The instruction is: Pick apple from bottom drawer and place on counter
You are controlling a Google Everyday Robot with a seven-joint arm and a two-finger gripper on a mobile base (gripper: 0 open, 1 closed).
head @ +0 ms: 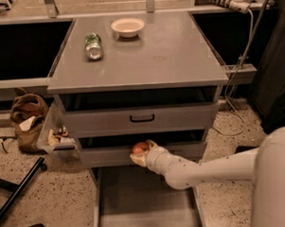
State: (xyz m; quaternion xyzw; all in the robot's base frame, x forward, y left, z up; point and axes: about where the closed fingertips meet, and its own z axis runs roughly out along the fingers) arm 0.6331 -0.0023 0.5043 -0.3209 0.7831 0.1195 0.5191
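The small red apple point(140, 147) sits between the fingers of my gripper point(140, 154), which is shut on it. The gripper holds it in the air in front of the middle drawer's face, well above the floor of the open bottom drawer point(146, 200). My white arm reaches in from the lower right. The grey counter point(168, 52) lies above, at the top of the cabinet.
On the counter stand a white bowl point(128, 26) at the back and a can point(93, 45) lying at the left. A small bin point(56, 135) hangs at the cabinet's left side. A brown bag point(28, 115) lies on the floor at left; cables run down at right.
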